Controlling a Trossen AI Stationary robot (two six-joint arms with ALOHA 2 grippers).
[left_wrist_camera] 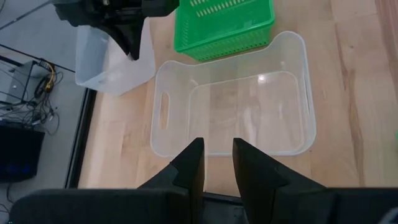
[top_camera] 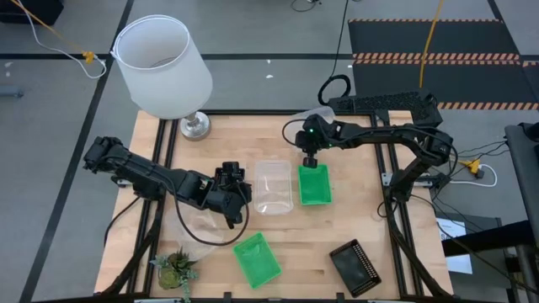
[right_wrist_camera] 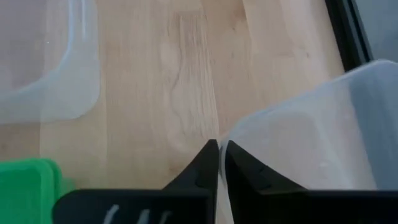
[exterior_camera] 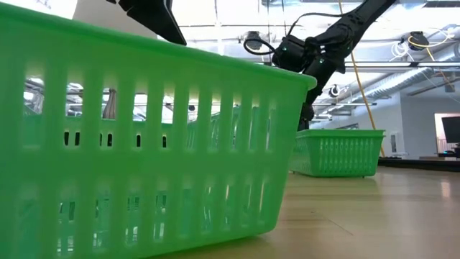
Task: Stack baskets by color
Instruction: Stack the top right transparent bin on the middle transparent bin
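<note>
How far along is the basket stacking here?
Done: no finished stack shows; the far green basket and near green basket lie apart, and the black basket sits alone. In hand: the right gripper pinches the far clear basket by its rim; the left gripper hovers open over the middle clear basket. Left: joining the clears, then the greens.

Near green basket overflowing the low view's left and bottom edges, hiding the table beyond.
</note>
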